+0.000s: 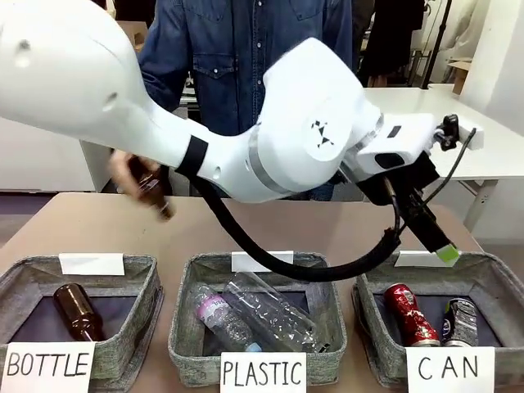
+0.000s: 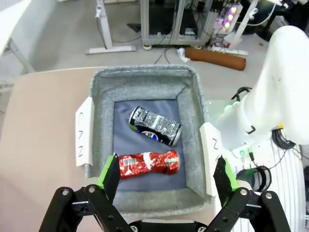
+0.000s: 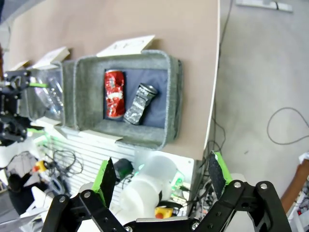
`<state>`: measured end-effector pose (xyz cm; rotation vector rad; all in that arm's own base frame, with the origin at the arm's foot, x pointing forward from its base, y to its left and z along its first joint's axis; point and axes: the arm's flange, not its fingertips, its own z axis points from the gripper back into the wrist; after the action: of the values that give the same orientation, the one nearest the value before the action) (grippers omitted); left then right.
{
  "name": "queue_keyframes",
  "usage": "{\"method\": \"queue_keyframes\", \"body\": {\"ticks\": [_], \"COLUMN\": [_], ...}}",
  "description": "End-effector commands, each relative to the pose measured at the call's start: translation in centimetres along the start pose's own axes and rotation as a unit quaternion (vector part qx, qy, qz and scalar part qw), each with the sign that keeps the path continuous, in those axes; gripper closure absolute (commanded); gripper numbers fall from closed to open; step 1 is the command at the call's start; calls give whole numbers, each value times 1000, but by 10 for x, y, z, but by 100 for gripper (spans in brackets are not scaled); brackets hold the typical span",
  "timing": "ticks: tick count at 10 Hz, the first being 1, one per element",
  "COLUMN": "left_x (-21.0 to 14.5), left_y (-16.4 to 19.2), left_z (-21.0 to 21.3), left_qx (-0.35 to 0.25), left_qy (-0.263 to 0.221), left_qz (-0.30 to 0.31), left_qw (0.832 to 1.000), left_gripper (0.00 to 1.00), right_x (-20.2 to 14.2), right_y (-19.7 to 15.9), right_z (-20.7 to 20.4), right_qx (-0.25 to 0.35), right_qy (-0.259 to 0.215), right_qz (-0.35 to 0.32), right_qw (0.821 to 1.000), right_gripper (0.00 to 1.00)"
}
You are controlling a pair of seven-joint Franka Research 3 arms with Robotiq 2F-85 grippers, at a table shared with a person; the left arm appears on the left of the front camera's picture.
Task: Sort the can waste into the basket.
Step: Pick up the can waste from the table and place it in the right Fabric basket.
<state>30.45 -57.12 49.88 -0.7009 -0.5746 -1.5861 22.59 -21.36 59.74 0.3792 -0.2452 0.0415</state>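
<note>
Inside the basket (image 2: 145, 77) marked "CAN", the red can (image 2: 148, 164) and dark can (image 2: 154, 125) lie side by side. Above it the left gripper (image 2: 166, 175) hangs open, empty. From the front, a person's hand (image 1: 131, 173) holds a brown bottle (image 1: 154, 193); the right gripper (image 3: 161, 176) is open too.

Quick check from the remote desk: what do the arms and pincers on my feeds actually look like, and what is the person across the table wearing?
The left arm is glossy white with rounded joints, a black band and a black cable looping beneath it. Its pincer has black linkage fingers with green pads; the right pincer matches. The person wears a dark blue denim shirt.
</note>
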Motion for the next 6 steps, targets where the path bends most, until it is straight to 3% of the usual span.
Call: {"method": "queue_keyframes", "body": {"ticks": [1,6], "left_x": [-23,-16], "left_y": [-10,-2], "left_z": [26,12], "left_qx": [17,2], "left_qy": [8,-26], "left_qz": [-14,-9], "left_qw": [1000,1000], "left_gripper": [0,0], "right_x": [-1,-1], "right_y": [0,0], "right_z": [3,3], "right_qx": [-4,-4], "right_qy": [6,6], "right_qz": [-10,-10], "right_qw": [1000,1000], "right_gripper": [0,0]}}
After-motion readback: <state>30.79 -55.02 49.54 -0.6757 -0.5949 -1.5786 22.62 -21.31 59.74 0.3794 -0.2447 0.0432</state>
